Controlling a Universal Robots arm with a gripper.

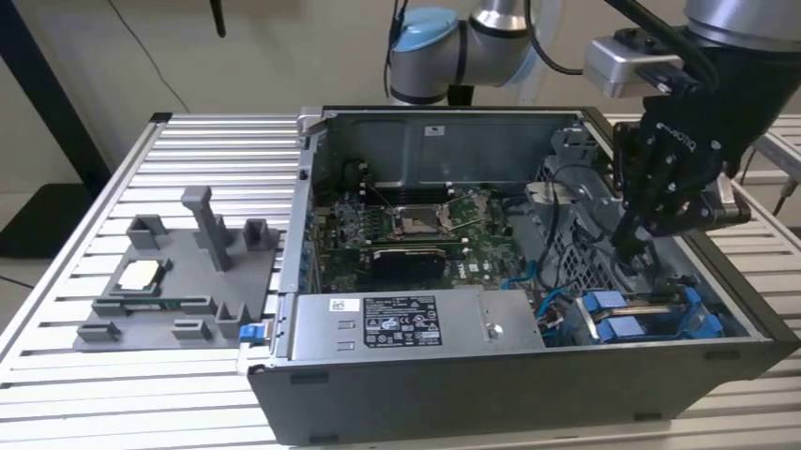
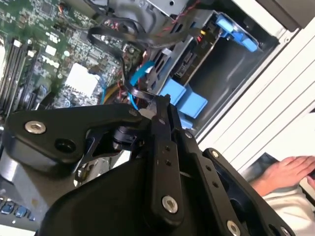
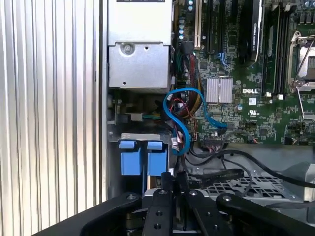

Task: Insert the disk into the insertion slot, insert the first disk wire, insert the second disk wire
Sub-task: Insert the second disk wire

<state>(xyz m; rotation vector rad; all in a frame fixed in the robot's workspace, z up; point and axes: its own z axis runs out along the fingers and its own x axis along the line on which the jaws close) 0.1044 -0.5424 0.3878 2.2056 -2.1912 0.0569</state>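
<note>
The disk sits inside the insertion slot (image 1: 569, 255) at the exterior view's right of the open computer case; its blue carrier (image 1: 616, 317) shows at the near end. In both wrist views the blue end tabs (image 3: 142, 158) (image 2: 186, 98) lie just past my fingertips. My gripper (image 1: 629, 246) hangs low over the slot with its jaws together. Its tips (image 3: 174, 178) (image 2: 158, 102) are by black wires beside the perforated wall (image 3: 236, 186). Whether a wire end is pinched between them is hidden.
The motherboard (image 1: 419, 230) and grey power supply (image 1: 400, 323) fill the case's middle and front. A grey fixture plate (image 1: 175, 281) with a small module lies on the slatted table at the exterior view's left. A person's hand (image 2: 288, 173) rests outside the case.
</note>
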